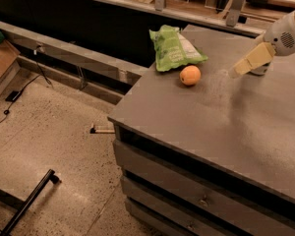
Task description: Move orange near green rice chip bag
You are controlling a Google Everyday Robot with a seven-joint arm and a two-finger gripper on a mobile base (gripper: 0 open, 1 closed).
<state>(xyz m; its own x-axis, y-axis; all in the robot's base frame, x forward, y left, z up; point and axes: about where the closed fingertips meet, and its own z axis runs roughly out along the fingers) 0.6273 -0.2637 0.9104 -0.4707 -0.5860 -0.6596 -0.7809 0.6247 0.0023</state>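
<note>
Grey tabletop [211,127]: orange [190,75] beside green rice chip bag [174,48], gripper [238,71] well apart.

On the counter [226,127], the orange [190,75] lies just before the chip bag [174,49] — claw [249,62] off to their right.

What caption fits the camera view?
Orange beside green rice chip bag on counter; gripper above counter, apart from both.

orange [190,75]: round, smooth, on tabletop, just beside bag's near edge
green rice chip bag [174,48]: crinkled, lying flat, far corner
gripper [242,68]: right of orange, apart
</note>
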